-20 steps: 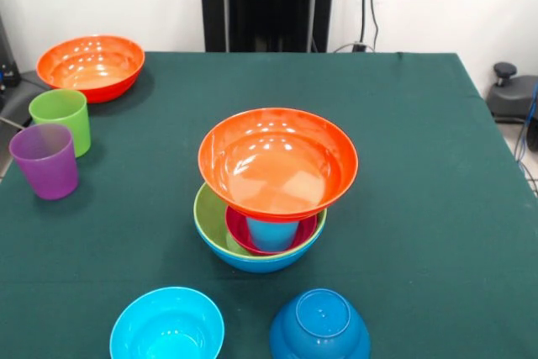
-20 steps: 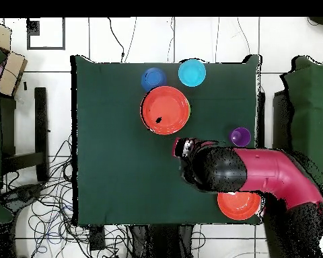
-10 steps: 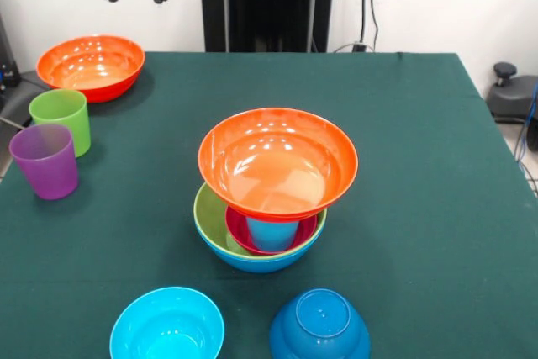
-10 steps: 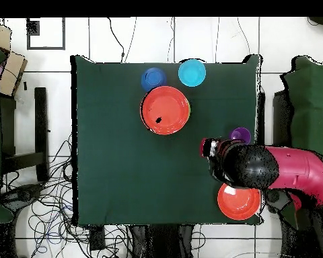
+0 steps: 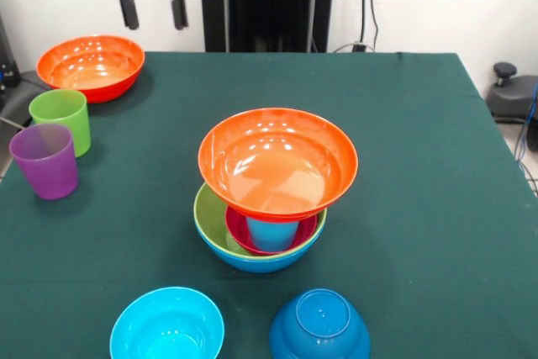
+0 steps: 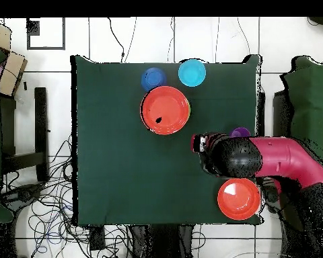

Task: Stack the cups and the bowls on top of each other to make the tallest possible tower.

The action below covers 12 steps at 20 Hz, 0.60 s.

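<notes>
The tower stands mid-table: a large orange bowl (image 5: 277,161) (image 6: 165,110) rests on a light blue cup (image 5: 271,233). That cup stands in a magenta bowl (image 5: 244,237), nested in a lime green bowl (image 5: 208,216) and a blue bowl (image 5: 261,262). At the left, a lime green cup (image 5: 61,119) and a purple cup (image 5: 44,160) (image 6: 240,132) stand upright. A second orange bowl (image 5: 91,65) (image 6: 239,198) sits in the far left corner. My gripper (image 5: 153,10) hangs open and empty, high above the table just right of that bowl. The arm (image 6: 258,158) hides the green cup from overhead.
A small cyan bowl (image 5: 166,325) (image 6: 192,72) sits upright at the near edge. Beside it, a dark blue bowl (image 5: 319,325) (image 6: 153,78) lies upside down. The right third of the green table (image 5: 437,166) holds nothing.
In the front view, the gripper has come down from the top edge and shifted a little to the right over the last half second. Bowls and cups have not moved.
</notes>
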Motion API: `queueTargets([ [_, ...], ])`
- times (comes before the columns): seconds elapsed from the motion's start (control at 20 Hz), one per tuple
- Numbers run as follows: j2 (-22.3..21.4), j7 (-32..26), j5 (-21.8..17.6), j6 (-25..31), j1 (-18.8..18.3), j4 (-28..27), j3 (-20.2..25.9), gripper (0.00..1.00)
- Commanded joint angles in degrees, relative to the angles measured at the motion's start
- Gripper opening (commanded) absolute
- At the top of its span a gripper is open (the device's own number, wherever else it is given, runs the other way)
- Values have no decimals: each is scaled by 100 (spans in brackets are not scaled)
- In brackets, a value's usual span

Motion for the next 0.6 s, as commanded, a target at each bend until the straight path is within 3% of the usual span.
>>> queueTargets([
  [0.05, 969, -1404, -946, 37, 301, -748, 17, 100],
  [0.3, 1017, -1814, -1128, 351, 119, -1132, 93, 100],
  [0.6, 1035, -1589, -1157, 217, -72, -744, 117, 100],
])
